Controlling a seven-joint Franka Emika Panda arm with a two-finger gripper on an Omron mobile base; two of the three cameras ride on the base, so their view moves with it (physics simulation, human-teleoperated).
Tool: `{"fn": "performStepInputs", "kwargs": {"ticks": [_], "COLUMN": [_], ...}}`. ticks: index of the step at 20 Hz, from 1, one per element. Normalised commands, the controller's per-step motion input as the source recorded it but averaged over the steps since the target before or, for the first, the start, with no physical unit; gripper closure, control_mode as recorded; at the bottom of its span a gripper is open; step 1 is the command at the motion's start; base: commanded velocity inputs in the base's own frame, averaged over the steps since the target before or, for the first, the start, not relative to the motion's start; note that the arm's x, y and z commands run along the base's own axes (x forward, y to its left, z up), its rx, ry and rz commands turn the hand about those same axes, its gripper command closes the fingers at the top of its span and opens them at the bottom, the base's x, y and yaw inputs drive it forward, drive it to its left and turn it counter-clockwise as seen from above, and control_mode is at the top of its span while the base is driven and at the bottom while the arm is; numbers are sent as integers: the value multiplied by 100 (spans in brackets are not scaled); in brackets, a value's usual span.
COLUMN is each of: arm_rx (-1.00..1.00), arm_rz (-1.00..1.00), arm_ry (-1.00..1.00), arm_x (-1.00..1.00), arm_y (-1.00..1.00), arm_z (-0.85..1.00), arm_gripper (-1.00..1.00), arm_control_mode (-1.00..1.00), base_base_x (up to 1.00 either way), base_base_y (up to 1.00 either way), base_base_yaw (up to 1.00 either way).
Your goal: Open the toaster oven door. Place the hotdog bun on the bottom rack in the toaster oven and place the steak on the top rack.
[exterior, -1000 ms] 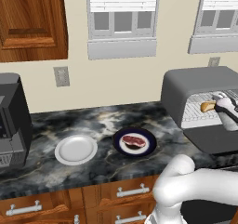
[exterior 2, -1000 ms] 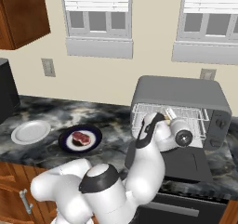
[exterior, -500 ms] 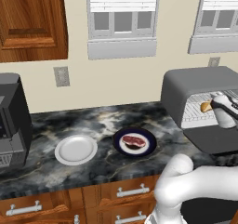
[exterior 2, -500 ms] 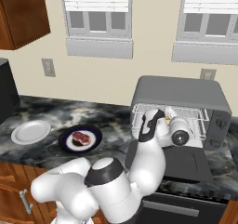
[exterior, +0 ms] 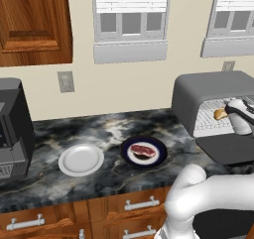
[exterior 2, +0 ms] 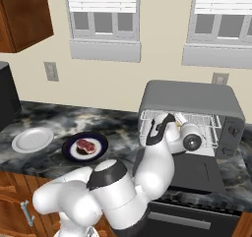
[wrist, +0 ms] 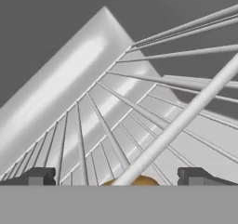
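Nowhere is any lettering legible. Inside the toaster oven (exterior: 208, 91), the gripper (wrist: 118, 175) stands with jaws wide, holding nothing; the hotdog bun (wrist: 131, 181) lies between its tips on the bottom rack (wrist: 107, 139) (mostly cut off). Well left of the claw, the steak (exterior: 142, 150) rests on a dark plate (exterior: 158, 146).

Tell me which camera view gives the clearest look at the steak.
The left base view shows the steak best: it lies flat on a dark plate on the counter, red top and pale rim unobstructed. The right base view shows the same steak smaller, near the robot's arm. The hand view faces oven rack wires instead.
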Motion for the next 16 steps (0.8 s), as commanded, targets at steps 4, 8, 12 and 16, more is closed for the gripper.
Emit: {"fn": "performStepInputs", "kwargs": {"ticks": [4,8,12,16], "arm_rx": [0,0,1,0], "arm_rz": [0,0,0,0], "arm_ry": [14,16,21,26], "arm_x": [14,21,3,-10], "arm_y": [11,7,7,4], "arm_z": [-6,-13,-19,-21], "arm_gripper": [100,100,100,100], "arm_control_mode": [-100,-100,-100,-100], "base_base_x": [0,0,0,0], "base_base_y": [0,0,0,0], "base_base_yaw": [0,0,0,0]}}
